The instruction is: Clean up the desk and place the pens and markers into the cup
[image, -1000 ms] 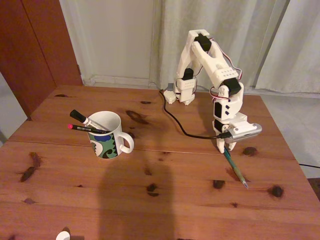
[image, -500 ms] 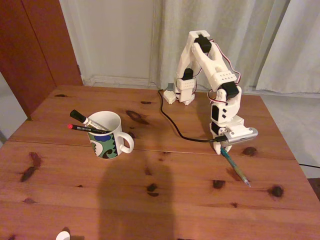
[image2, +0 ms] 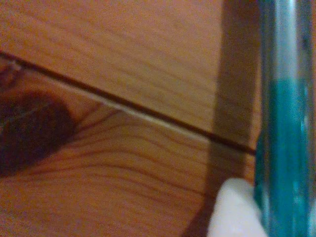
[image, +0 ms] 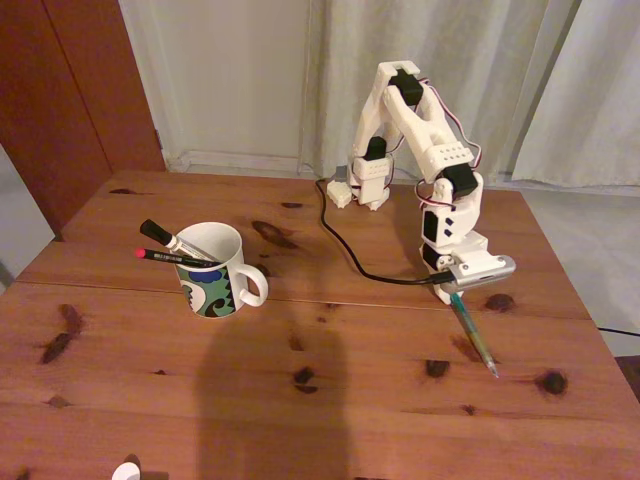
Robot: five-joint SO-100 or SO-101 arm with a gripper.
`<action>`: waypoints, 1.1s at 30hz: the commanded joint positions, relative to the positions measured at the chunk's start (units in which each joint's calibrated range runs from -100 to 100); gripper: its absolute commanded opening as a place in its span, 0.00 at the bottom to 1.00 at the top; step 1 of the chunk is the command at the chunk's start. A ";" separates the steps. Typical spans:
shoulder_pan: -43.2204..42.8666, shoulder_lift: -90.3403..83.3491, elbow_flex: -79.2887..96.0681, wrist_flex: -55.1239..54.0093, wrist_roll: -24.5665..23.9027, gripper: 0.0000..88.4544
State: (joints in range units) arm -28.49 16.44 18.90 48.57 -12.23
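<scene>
In the fixed view, at the left, the cup (image: 216, 270) stands upright on the desk (image: 300, 400), on the seam (image: 120, 288) that crosses the wood. Its loop handle points to the right, and a green, blue and black wavy pattern goes around its lower half. Two of the pens and markers already stand in it, both leaning to the left over the rim: the white marker (image: 172, 240) with the black cap, and below it the thin black pen (image: 170, 258) with the red tip. The black pen carries a line of white writing, but it is too small to read.

A black cable (image: 345, 245) runs from the base of the arm (image: 420, 130) over the desk to the wrist.

At the right, the gripper (image: 447, 294) is low over the desk, touching or almost touching the seam. The teal-green pen (image: 473, 335) lies on the wood, its upper end at the gripper and its clear tip pointing toward the front right, near a dark knot (image: 549, 381). In the wrist view the pen (image2: 284, 128) goes up the right edge, blurred, with a white fingertip (image2: 232, 210) touching its left side at the bottom. I cannot tell whether the jaws are closed on the pen. No brand or label can be read on it.
</scene>
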 commanded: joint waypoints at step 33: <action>7.14 -11.43 -0.50 -0.78 1.39 0.01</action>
State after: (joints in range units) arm -22.11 9.24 20.00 48.57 -11.50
